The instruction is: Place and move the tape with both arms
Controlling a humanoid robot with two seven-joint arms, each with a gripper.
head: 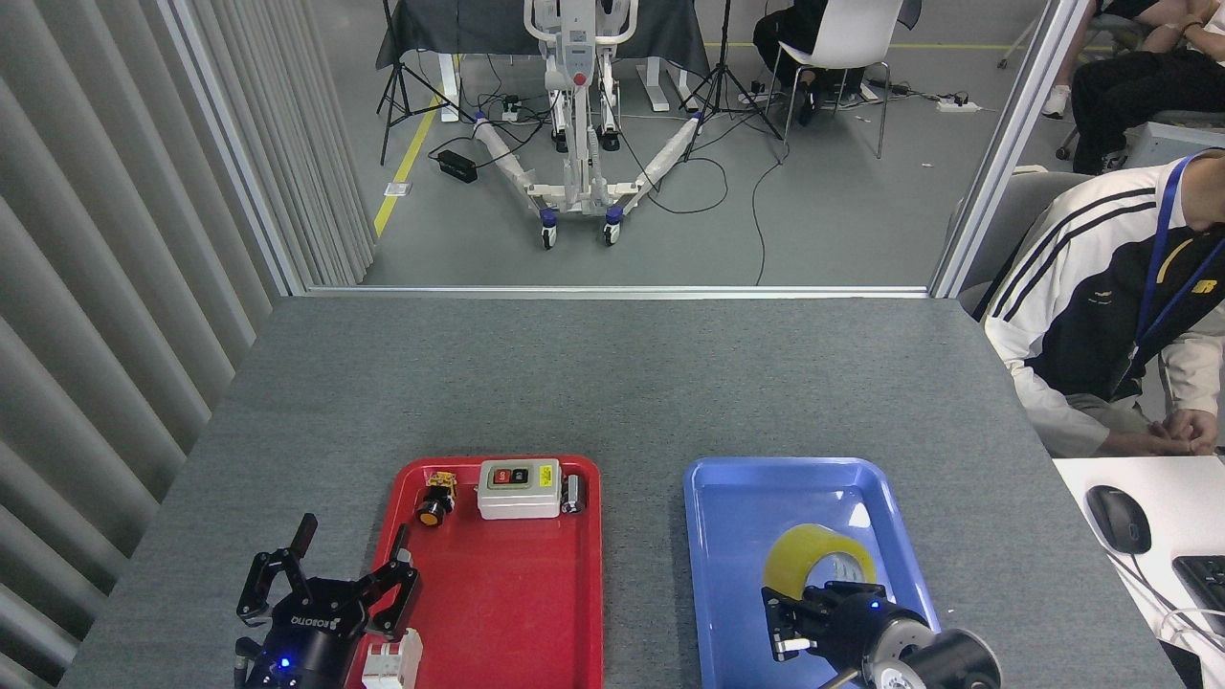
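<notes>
The yellow tape (809, 560) sits low in the blue tray (727, 498), its open core facing up and toward me. My right gripper (813, 601) comes in from the bottom edge and points downward. Its black fingers (777, 617) close on the roll's near rim, hiding that side. My left gripper (330, 574) hangs at the red tray's (507, 612) left edge. It is open, its black fingers (304, 536) spread wide and holding nothing, with a blue light showing at its base.
In the red tray are a grey switch box (518, 488), an orange push button (435, 502), a small dark cylinder (572, 494) and a white breaker (390, 662) right under my left gripper. A seated person (1101, 316) and a desk with a mouse (1118, 518) flank the right side.
</notes>
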